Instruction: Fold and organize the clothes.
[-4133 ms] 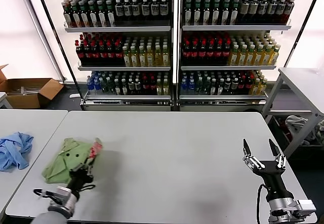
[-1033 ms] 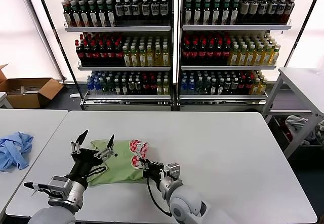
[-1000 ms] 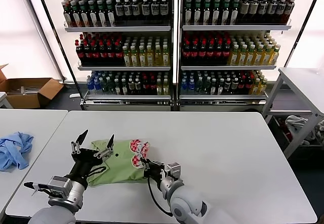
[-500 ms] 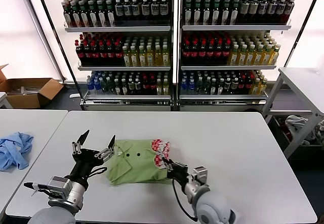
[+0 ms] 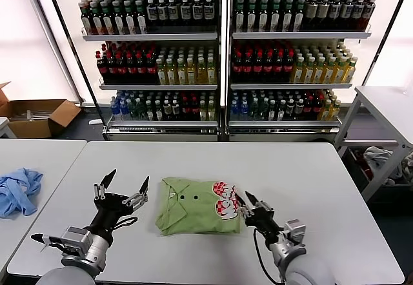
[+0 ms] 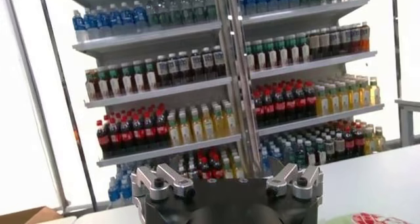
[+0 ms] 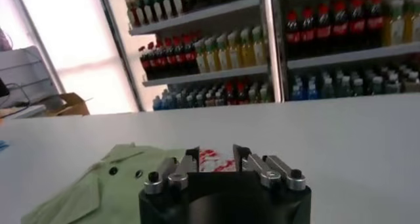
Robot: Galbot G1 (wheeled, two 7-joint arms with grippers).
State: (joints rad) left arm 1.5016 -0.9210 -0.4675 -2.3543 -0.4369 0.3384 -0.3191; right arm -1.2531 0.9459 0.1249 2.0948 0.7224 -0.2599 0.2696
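1. Green collared shirt (image 5: 197, 206), folded into a rough rectangle with its red-and-white print at its right edge, lies on the white table (image 5: 310, 188) in the lower centre of the head view
2. At the far left edge, a crumpled light blue garment (image 5: 18, 190) sits on a separate table
3. Lower left, the left gripper (image 5: 122, 189) hovers above the table just left of the shirt, fingers spread wide and holding nothing
4. Lower right of centre, the right gripper (image 5: 244, 201) reaches the shirt's printed edge; its fingers are slightly parted, and I cannot tell whether they pinch the cloth
5. Across the upper frame stand shelves of bottled drinks (image 5: 222, 53)
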